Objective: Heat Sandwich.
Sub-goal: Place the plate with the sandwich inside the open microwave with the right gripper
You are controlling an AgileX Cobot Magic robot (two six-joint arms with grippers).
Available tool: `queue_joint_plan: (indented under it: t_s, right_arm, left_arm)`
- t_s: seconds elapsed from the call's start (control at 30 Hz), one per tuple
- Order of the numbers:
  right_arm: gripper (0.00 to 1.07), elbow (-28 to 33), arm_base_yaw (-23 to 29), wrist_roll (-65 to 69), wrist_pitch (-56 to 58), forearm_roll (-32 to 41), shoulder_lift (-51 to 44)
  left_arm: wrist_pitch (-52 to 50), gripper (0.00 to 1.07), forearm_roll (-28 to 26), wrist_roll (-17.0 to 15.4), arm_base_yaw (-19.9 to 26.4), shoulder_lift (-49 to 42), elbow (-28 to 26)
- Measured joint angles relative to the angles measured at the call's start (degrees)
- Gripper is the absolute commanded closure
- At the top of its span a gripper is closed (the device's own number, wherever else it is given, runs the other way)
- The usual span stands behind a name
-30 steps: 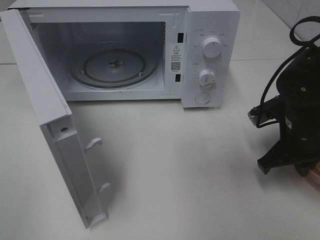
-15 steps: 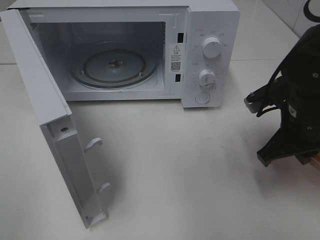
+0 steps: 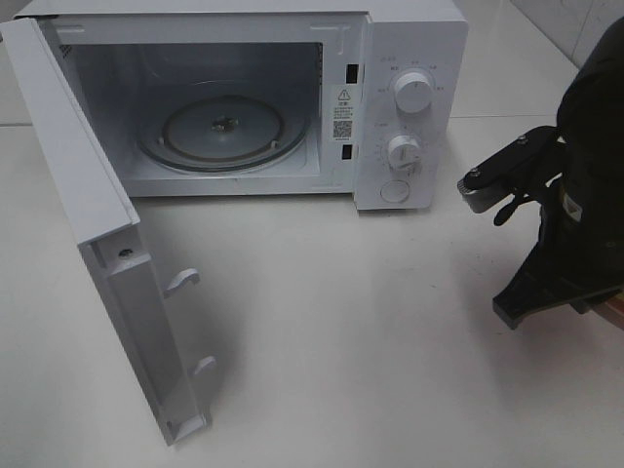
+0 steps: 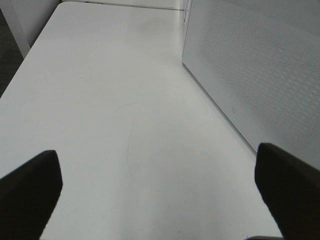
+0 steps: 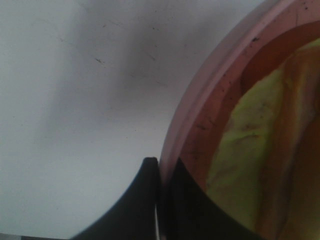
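Observation:
The sandwich [image 5: 260,145] shows its yellow-green layer and tan bread close up in the right wrist view, lying on a pink plate [image 5: 200,100]. My right gripper [image 5: 161,172] is shut on the plate's rim, one dark finger on each side of it. In the high view the right arm [image 3: 575,224] stands at the table's right edge and hides the sandwich; only a sliver of the plate [image 3: 616,312] shows. My left gripper [image 4: 160,195] is open and empty above bare table, and is out of the high view.
The white microwave [image 3: 409,107] stands at the back, its door [image 3: 107,244] swung wide open to the left and its glass turntable [image 3: 222,127] bare. Its perforated side wall [image 4: 255,75] is beside my left gripper. White table [image 3: 341,341] lies between microwave and right arm.
My right arm has risen and tilted, its wrist moving up and to the left; the plate sliver at the right edge has moved up with it. The microwave has not moved.

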Motion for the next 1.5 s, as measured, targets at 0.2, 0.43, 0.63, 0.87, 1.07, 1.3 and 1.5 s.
queue_joint_plan:
  t_s: [0.2, 0.43, 0.63, 0.87, 1.07, 1.3, 1.5]
  right_arm:
    - [1.07, 0.0, 2.29, -1.26, 2.12, 0.74, -3.09]
    - [1.07, 0.0, 6.25, -2.58, 4.7, 0.97, -6.65]
    - [1.07, 0.0, 9.4, -3.95, 5.5, 1.15, -8.31]
    - [1.07, 0.0, 14.73, -7.45, 6.42, 1.15, -10.54]
    - [1.07, 0.0, 17.88, -10.54, 6.47, 1.15, -11.12]
    - [1.06, 0.06, 21.37, -17.13, 6.42, 1.15, -11.12]
    - [1.06, 0.06, 23.78, -24.18, 3.78, 1.15, -11.12]
  left_arm:
    - [0.0, 0.07, 0.0, 0.0, 0.0, 0.0, 0.0]
    - [0.0, 0.07, 0.0, 0.0, 0.0, 0.0, 0.0]
    - [0.0, 0.07, 0.0, 0.0, 0.0, 0.0, 0.0]
    - [0.0, 0.07, 0.0, 0.0, 0.0, 0.0, 0.0]
    - [0.0, 0.07, 0.0, 0.0, 0.0, 0.0, 0.0]
    - [0.0, 0.07, 0.0, 0.0, 0.0, 0.0, 0.0]
    - [0.0, 0.07, 0.0, 0.0, 0.0, 0.0, 0.0]
